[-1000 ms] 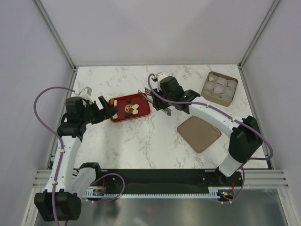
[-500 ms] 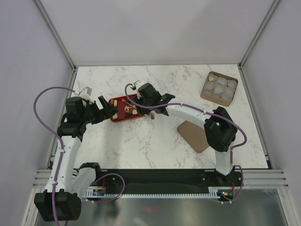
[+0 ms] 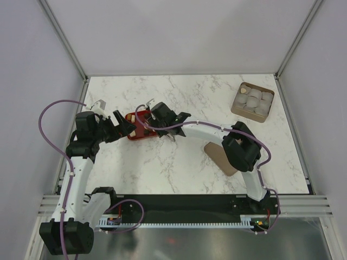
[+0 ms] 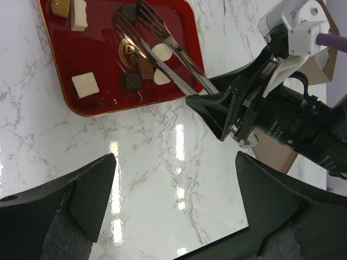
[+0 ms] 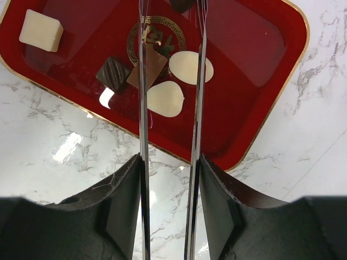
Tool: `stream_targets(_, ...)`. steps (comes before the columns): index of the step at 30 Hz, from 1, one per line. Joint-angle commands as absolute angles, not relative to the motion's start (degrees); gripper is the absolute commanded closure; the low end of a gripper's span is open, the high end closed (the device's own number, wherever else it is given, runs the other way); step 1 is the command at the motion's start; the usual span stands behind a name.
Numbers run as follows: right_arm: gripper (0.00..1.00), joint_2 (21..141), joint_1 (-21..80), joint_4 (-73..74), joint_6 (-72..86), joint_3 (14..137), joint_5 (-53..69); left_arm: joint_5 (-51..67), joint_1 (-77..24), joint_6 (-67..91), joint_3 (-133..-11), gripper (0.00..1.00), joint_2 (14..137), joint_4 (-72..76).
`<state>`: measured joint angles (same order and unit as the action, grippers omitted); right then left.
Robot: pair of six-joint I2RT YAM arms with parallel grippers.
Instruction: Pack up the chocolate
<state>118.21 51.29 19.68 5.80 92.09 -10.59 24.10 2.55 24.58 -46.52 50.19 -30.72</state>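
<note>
We see one red tray with a gold edge [image 4: 100, 43] on the white marble table [image 3: 179, 173]. A round gold mark sits in the middle of the tray. There is small white print on the black body of the right arm, but it is too blurry for us to read.

The small rounded chocolate pieces [image 5: 165, 98] all lie on the red tray, except one in the tan box. We count eight in the left wrist view. Four are cream-white, and two of those are ovals lying side by side. Three are dark brown, and one of them has ridges on top. One is tan and sits at the far corner of the tray.

The right gripper [image 5: 169, 173] pinches one pair of shiny metal tongs [image 4: 152, 17]. Its fingers press on the outside of the two thin arms. The arms of the tongs are apart, and they reach out over the tray. Their slotted tips are near a dark piece at the far side.

The left gripper [image 4: 176, 162] is just beside the left end of the tray. Its fingers are spread wide and hold nothing.

One tan box [image 3: 271, 93] with grey-white paper cups sits at the far right of the table. One flat brown square lid [image 3: 217, 154] lies partly under the right arm.
</note>
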Motion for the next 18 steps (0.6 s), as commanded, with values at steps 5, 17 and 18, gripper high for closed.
stream_targets(5,0.49,119.18,51.86,17.58,4.92,95.36,-12.31,23.82,2.81,22.50,-46.67,0.01,49.48,-29.00)
stream_targets(17,0.56,119.71,51.86,19.34,4.75,96.59,-12.04,23.91,2.81,22.50,-46.67,0.01,49.48,-29.00)
stream_targets(18,0.56,119.71,51.86,19.51,4.66,96.59,-11.78,23.99,2.73,22.50,-46.76,0.01,49.57,-29.00)
